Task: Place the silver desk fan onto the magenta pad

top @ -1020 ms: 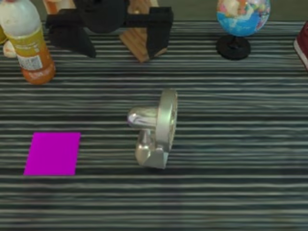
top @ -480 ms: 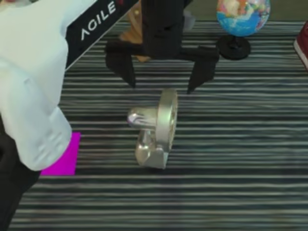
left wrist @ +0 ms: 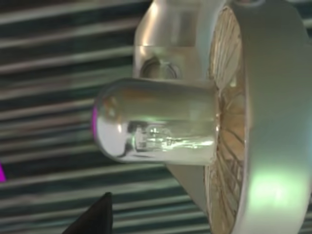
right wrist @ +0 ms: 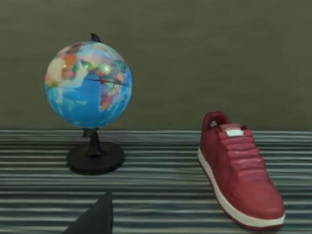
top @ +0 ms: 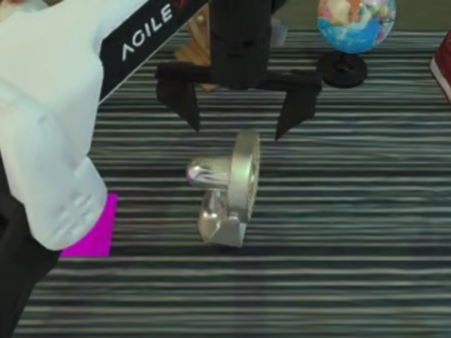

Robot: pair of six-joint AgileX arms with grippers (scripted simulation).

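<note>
The silver desk fan (top: 225, 186) stands mid-table, its round grille head facing the table's right and its chrome motor housing (left wrist: 156, 126) pointing left. My left gripper (top: 238, 127) hangs open just behind and above the fan, one finger (top: 184, 98) to each side of the head's top; nothing is held. The magenta pad (top: 95, 236) lies at the front left, mostly covered by my left arm. My right arm is out of the top view; in the right wrist view one dark finger (right wrist: 97, 219) shows, spread wide over bare table.
A globe on a black stand (top: 352, 28) (right wrist: 88, 85) is at the back right, and a red shoe (top: 442, 67) (right wrist: 239, 175) at the right edge. A wooden piece (top: 192, 49) sits behind the left gripper. The striped tabletop runs to a dark back wall.
My left arm has swung in from the back left until its open gripper is over the fan, hiding the bottle and most of the pad. The fan has not moved.
</note>
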